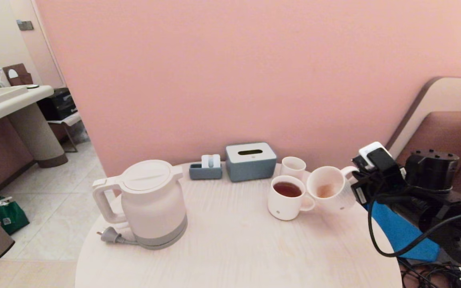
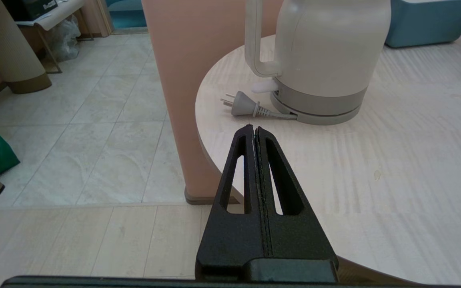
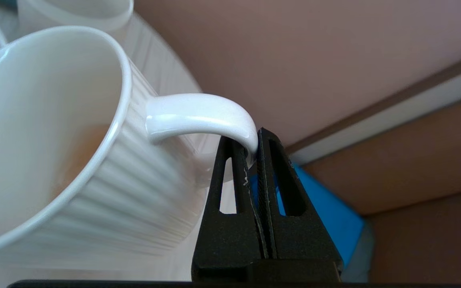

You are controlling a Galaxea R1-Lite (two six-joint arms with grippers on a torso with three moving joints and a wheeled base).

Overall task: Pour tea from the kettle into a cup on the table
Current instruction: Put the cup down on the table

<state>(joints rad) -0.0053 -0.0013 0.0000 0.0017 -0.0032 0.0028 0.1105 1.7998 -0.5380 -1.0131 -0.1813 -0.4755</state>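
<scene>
My right gripper (image 3: 253, 146) is clamped tight on the handle of the cup (image 1: 328, 188). I see the cup tipped, mouth toward the kettle (image 1: 150, 204), a trace of pale tea (image 1: 326, 191) inside, over the table (image 1: 234, 248) right edge, beside a mug of dark tea (image 1: 287, 197). Kettle stands upright at table left. Left gripper (image 2: 254, 130) is fully closed, empty, near the kettle's plug (image 2: 243, 107).
</scene>
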